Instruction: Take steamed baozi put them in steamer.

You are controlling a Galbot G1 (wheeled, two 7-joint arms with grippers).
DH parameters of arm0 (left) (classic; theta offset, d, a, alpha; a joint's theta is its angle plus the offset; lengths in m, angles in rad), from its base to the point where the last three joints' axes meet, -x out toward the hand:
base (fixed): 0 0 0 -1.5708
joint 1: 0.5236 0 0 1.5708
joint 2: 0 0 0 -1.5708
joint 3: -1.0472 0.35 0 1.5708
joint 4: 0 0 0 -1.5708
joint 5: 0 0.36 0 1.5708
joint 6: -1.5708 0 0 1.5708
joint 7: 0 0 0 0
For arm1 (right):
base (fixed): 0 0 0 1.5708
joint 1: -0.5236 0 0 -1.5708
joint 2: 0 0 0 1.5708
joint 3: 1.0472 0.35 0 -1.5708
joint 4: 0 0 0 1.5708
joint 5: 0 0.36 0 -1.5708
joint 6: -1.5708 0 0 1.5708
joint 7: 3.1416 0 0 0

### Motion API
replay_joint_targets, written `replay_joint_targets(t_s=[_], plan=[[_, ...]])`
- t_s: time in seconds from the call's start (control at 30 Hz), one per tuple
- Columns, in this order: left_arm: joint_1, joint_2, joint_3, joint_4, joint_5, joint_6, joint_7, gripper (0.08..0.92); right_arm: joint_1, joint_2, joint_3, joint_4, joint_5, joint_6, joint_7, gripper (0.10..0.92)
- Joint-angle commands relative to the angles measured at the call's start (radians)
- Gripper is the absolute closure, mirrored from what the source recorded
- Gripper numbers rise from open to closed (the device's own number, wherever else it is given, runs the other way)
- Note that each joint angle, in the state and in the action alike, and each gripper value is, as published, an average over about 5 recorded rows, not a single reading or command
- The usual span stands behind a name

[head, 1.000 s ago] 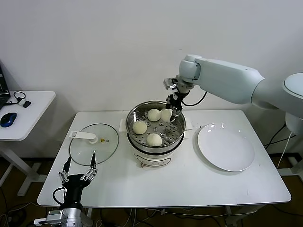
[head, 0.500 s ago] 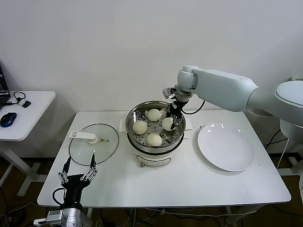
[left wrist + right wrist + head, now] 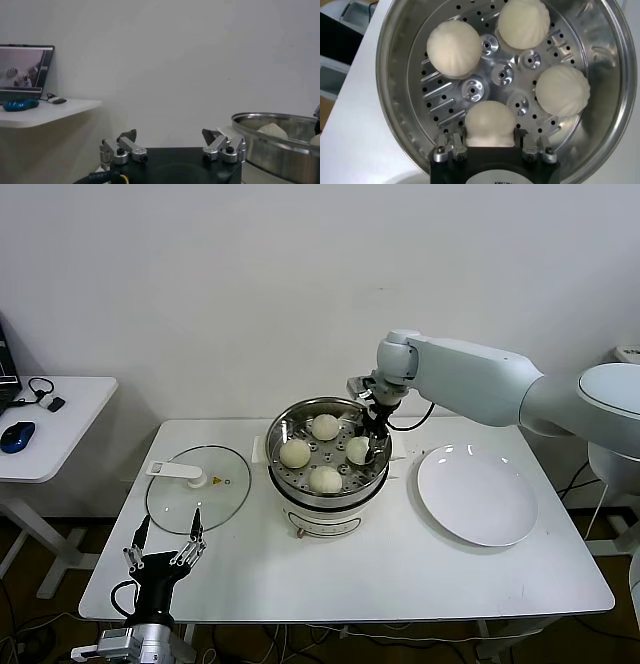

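The steamer (image 3: 283,424) stands mid-table on its white base, with the perforated tray inside. Three baozi lie free on the tray (image 3: 325,426), (image 3: 294,453), (image 3: 325,479). My right gripper (image 3: 372,446) reaches down inside the pot at its right side and is opening around the fourth baozi (image 3: 356,449), which rests low on the tray. In the right wrist view this baozi (image 3: 490,120) sits between the fingers of my right gripper (image 3: 489,134), with the other three beyond it. My left gripper (image 3: 165,529) is parked open and empty at the table's front left edge.
A white plate (image 3: 478,496) lies right of the steamer with nothing on it. The glass lid (image 3: 198,489) with a white handle lies left of the steamer. A side table (image 3: 60,419) with a mouse stands at far left. The steamer's rim (image 3: 280,145) shows in the left wrist view.
My right gripper has come down from above the steamer's rim into the pot, carrying the baozi down to the tray's right side. The left arm has not moved.
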Motion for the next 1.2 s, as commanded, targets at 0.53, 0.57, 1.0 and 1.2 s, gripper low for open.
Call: replay_joint_targets(t_s=[0.53, 0.57, 1.0, 1.2], plan=[[-0.006, 0.001, 0.003, -0.006, 0.003, 0.005, 0.001, 0.177, 0.064, -0.091, 0.063, 0.080, 0.032, 0.004, 0.007, 0.203], [-0.006, 0.001, 0.003, -0.006, 0.004, 0.005, 0.001, 0.177, 0.068, -0.099, 0.073, 0.084, 0.034, 0.005, 0.011, 0.203], [-0.005, 0.002, 0.007, -0.018, 0.012, 0.007, 0.001, 0.177, -0.059, -0.304, 0.392, 0.232, 0.027, 0.025, 0.199, 0.203], [-0.007, 0.003, 0.015, -0.025, 0.025, 0.010, 0.002, 0.177, -0.276, -0.456, 0.673, 0.379, -0.012, 0.022, 0.390, 0.203]])
